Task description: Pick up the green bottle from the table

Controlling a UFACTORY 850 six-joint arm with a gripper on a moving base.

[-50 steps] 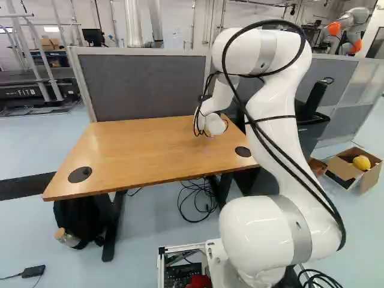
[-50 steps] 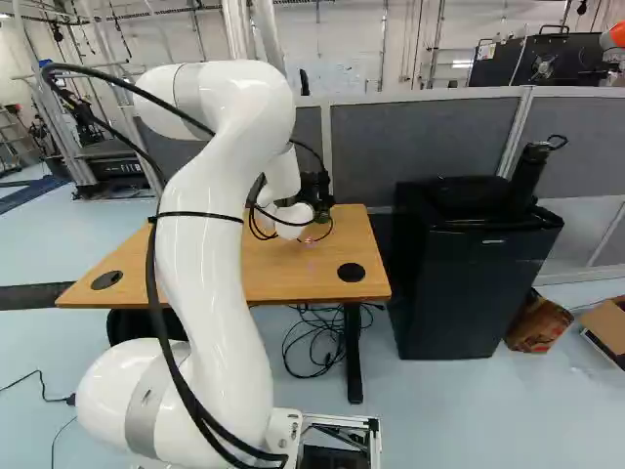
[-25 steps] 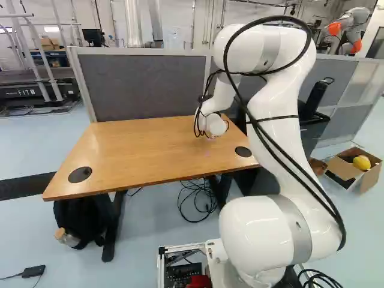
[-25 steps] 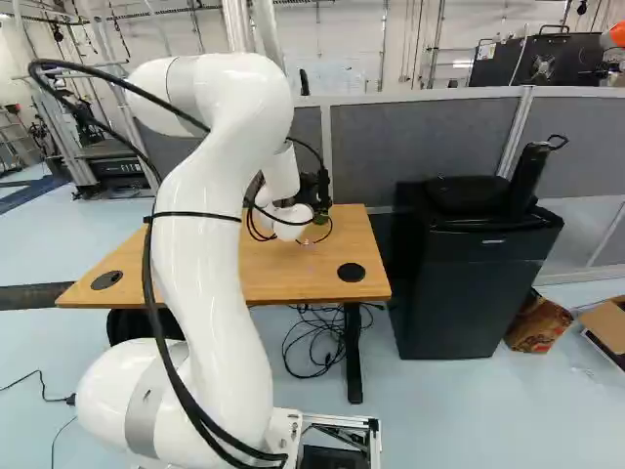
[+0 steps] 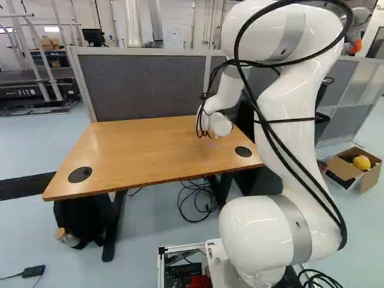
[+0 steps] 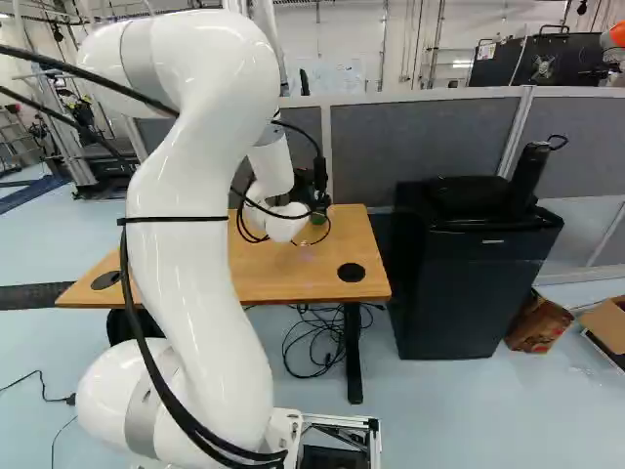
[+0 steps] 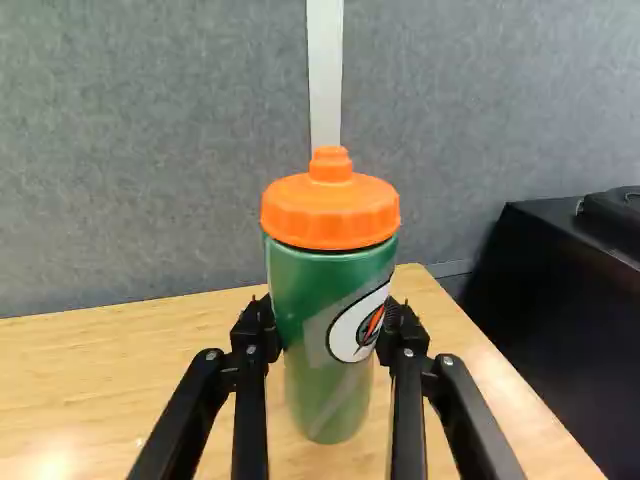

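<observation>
One green bottle, orange screw lid, upright; far right area of brown wooden table. One black two-fingered gripper, holding bottle from both sides.

You see the white arm reaching over the right part of the table, a grey partition behind it. Under the table's left end you have a black bag, with loose cables beneath its right.
</observation>
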